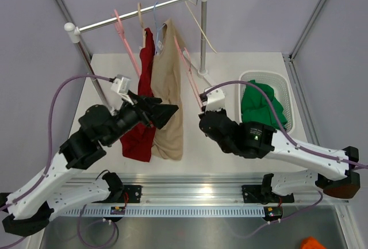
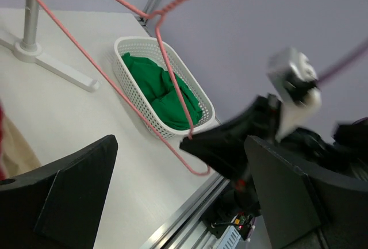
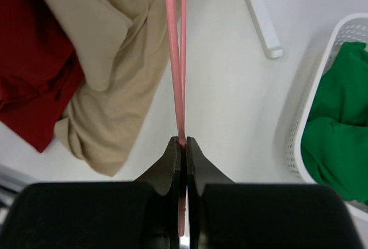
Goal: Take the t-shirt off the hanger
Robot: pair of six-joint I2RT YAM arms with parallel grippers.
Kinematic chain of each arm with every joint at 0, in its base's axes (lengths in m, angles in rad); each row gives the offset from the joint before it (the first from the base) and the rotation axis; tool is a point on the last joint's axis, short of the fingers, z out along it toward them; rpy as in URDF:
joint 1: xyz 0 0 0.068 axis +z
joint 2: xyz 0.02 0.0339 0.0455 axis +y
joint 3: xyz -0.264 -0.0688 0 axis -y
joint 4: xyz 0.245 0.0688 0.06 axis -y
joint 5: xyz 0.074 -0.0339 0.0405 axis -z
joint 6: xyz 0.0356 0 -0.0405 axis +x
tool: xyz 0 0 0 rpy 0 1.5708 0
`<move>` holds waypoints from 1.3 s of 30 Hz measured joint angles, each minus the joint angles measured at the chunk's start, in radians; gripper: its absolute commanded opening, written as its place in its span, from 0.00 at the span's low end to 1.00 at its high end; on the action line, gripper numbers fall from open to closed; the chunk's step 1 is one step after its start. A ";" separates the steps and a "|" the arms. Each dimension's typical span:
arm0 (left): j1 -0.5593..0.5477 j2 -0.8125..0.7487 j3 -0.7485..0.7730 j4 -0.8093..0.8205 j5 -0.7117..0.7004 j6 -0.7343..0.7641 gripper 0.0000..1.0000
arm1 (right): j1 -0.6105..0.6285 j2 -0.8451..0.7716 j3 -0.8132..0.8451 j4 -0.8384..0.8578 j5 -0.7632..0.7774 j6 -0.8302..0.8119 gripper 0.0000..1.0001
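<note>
My right gripper (image 1: 202,106) (image 3: 183,143) is shut on the lower corner of a bare pink hanger (image 1: 190,68) (image 3: 179,59) that slants up toward the rail. It also shows in the left wrist view (image 2: 191,140), pinching the hanger (image 2: 167,71). A green t-shirt (image 1: 261,105) (image 2: 167,91) (image 3: 339,140) lies crumpled in the white basket (image 1: 261,74). A red t-shirt (image 1: 141,128) (image 3: 29,48) and a beige t-shirt (image 1: 167,99) (image 3: 109,59) hang from hangers on the rail. My left gripper (image 1: 167,114) (image 2: 184,203) is open and empty in front of the beige t-shirt.
The metal rail (image 1: 138,13) stands on two posts; the right post's foot (image 1: 202,71) (image 2: 34,53) (image 3: 259,7) is near the basket (image 2: 138,40) (image 3: 336,36). A bare pink (image 1: 123,36) and a cream hanger (image 1: 201,25) also hang there.
</note>
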 measured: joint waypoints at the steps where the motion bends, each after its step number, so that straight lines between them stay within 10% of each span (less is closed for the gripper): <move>1: 0.000 -0.039 -0.009 -0.010 0.001 0.020 0.99 | -0.033 0.016 0.003 0.012 -0.009 -0.017 0.00; 18: 0.000 -0.568 -0.231 -0.326 -0.121 0.219 0.99 | -0.421 0.484 0.435 0.225 -0.234 -0.246 0.00; 39: 0.031 -0.581 -0.315 -0.350 -0.141 0.255 0.99 | -0.555 0.725 0.658 0.288 -0.328 -0.266 0.00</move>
